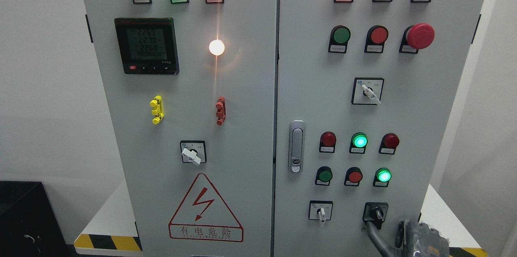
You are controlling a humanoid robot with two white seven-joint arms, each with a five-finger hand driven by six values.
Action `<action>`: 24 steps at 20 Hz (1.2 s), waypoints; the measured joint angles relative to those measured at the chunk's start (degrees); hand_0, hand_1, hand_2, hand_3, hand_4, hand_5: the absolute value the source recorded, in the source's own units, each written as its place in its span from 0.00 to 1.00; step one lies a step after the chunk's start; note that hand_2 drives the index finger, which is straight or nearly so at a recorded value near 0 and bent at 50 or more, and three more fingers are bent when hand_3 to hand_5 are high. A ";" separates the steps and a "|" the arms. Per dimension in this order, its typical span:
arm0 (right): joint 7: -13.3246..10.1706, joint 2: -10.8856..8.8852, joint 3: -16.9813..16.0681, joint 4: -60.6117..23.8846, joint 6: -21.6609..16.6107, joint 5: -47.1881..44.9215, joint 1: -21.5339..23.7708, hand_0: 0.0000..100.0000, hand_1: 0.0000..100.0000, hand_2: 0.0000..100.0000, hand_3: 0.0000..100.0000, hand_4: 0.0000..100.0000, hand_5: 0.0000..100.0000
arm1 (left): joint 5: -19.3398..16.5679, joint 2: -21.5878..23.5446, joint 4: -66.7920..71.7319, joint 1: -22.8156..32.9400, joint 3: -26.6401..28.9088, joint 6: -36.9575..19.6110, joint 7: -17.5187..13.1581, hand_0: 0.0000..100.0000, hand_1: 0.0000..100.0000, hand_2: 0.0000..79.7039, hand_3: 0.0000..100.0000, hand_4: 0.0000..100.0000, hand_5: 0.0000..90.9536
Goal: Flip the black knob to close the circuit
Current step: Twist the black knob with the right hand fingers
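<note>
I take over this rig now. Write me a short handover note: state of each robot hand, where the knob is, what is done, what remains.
Right robot hand: at the lower right, one finger reaching up just below the black knob; it grasps nothing, grip state unclear.
Left robot hand: not in view.
Knob: bottom right of the right cabinet door, beside the white selector switch.
Done: approach only.
Left: grasp the knob and turn it.

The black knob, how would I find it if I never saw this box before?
Look at the right door of the grey cabinet, down in its bottom right corner, just above the right hand. The black knob is there; the knob beside it is white.
</note>
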 measured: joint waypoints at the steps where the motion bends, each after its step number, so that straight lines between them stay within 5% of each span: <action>1: -0.03 -0.02 -0.14 0.09 -0.01 -0.07 -0.11 0.00 0.00 0.84 1.00 0.87 0.90 | 0.00 0.00 0.00 0.00 0.00 0.00 0.00 0.12 0.56 0.00 0.00 0.00 0.00; 24: -0.17 -0.59 -1.88 0.93 0.10 -0.83 -1.65 0.00 0.00 0.83 1.00 0.86 0.90 | -0.01 0.00 0.00 0.00 0.00 0.00 -0.01 0.12 0.56 0.00 0.00 0.00 0.00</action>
